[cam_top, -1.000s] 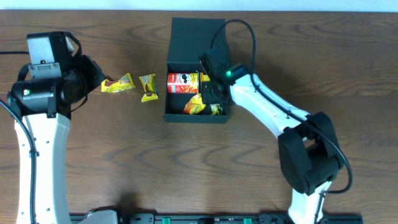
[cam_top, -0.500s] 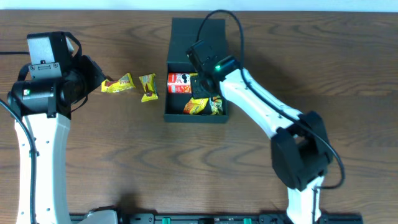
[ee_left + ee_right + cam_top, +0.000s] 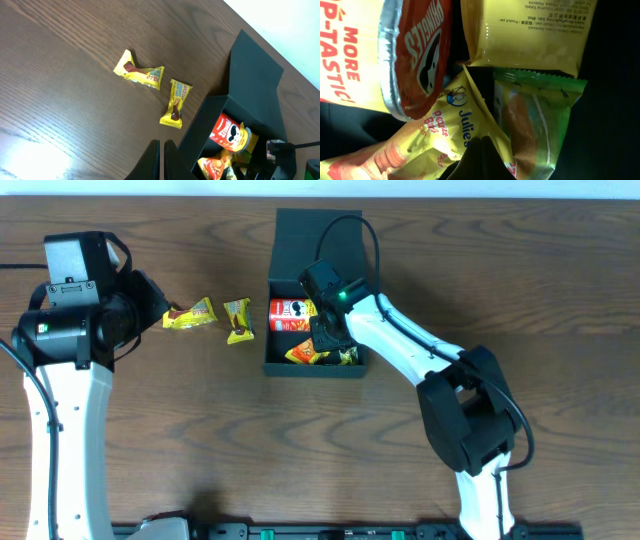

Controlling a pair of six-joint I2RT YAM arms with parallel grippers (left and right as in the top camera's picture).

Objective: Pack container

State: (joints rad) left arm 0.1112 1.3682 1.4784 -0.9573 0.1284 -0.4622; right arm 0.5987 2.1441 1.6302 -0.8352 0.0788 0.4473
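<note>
The left claw (image 3: 162, 160) is hovering over the bench (image 3: 150, 430) at the far left. Its tips are pressed together with nothing between them. Just off it, toward 3 o'clock, the left packet (image 3: 190, 313) is lying flat. The right packet (image 3: 238, 320) is lying close beside it, the two apart from each other. Both are yellow.

The container (image 3: 300, 367) is sitting near the middle of the bench, at 3 o'clock from the packets, and its lid (image 3: 318, 240) is lying open toward 12 o'clock. Inside it, a red can (image 3: 293, 313) is lying on its side in the 10 o'clock corner. A Julie's packet (image 3: 420, 145) is resting at 7 o'clock, and a green packet (image 3: 535, 125) is sitting at 5 o'clock beside it. A yellow pouch (image 3: 530, 30) is showing above the green one in the right wrist view.

The right arm is reaching in from 4 o'clock, and the right claw (image 3: 479, 157) is sitting down inside the container. Its tips are looking pressed together and are touching the Julie's packet. Whether any foil is caught between them is unclear.
</note>
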